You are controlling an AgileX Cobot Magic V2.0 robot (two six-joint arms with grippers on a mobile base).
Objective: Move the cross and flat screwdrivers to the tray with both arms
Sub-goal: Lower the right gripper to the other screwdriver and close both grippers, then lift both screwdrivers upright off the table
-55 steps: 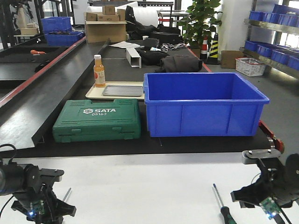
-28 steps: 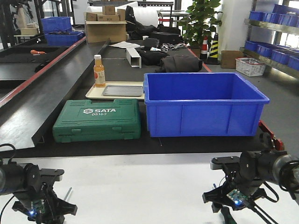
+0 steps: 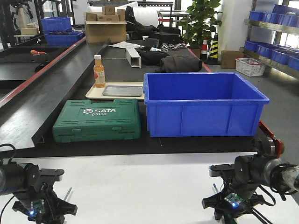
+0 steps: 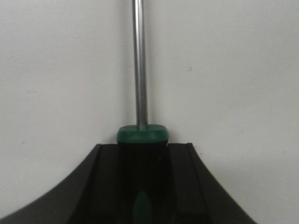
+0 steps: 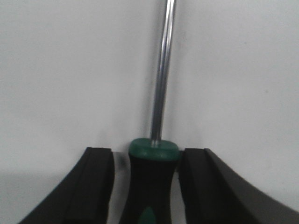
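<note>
Two screwdrivers with black-and-green handles lie on the white table at the front. In the left wrist view, one screwdriver point(image 4: 139, 70) points away and my left gripper point(image 4: 143, 150) is shut on its handle, both fingers pressed against it. My right gripper point(image 5: 148, 156) is open around the other screwdriver point(image 5: 161, 93), with a gap showing at the left finger point(image 5: 96, 184). From the front, the left gripper point(image 3: 43, 212) and right gripper point(image 3: 232, 207) sit low on the table, each with a shaft tip point(image 3: 68, 192) point(image 3: 214, 187) poking out. The grey tray point(image 3: 124, 90) lies far back. Which screwdriver is cross or flat I cannot tell.
A black bench runs behind the white table. On it stand a green SATA tool case point(image 3: 98, 120) and a deep blue bin point(image 3: 203, 105). A beige tray point(image 3: 93, 95) under the grey tray also carries an orange bottle point(image 3: 99, 71).
My right arm has swung left from the table's right edge and come down over the right screwdriver's handle. The left arm has stayed almost still.
</note>
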